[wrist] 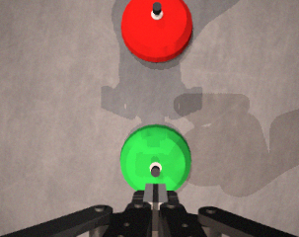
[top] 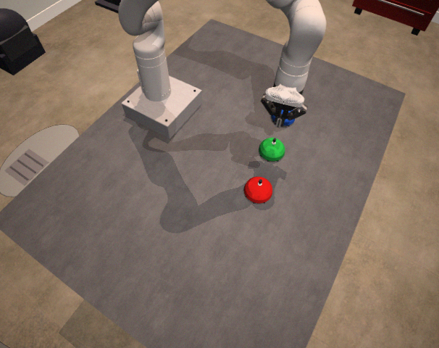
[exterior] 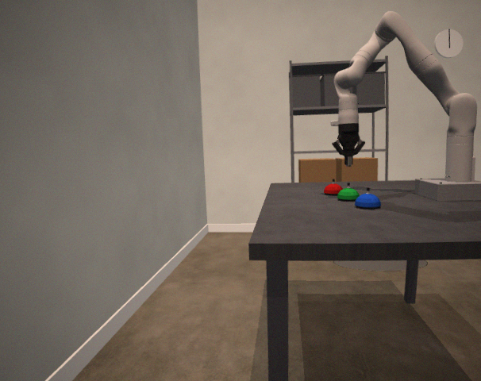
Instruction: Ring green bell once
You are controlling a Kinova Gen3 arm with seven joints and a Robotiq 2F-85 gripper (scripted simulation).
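Note:
The green bell (top: 272, 148) sits on the grey table between the red bell (top: 258, 188) and the blue bell (exterior: 367, 200). Its small button (wrist: 155, 169) stands up, uncovered. My gripper (exterior: 348, 162) is shut and empty. It hangs well above the green bell (exterior: 348, 194), clear of the button. In the wrist view the shut fingertips (wrist: 156, 193) point down just in front of the green bell (wrist: 155, 157). In the top view my gripper (top: 282, 119) covers most of the blue bell.
The red bell (wrist: 156, 24) lies beyond the green one in the wrist view. The arm's base block (top: 161, 106) stands on the table to the left of the bells. A shelf with cardboard boxes (exterior: 337, 169) stands behind the table.

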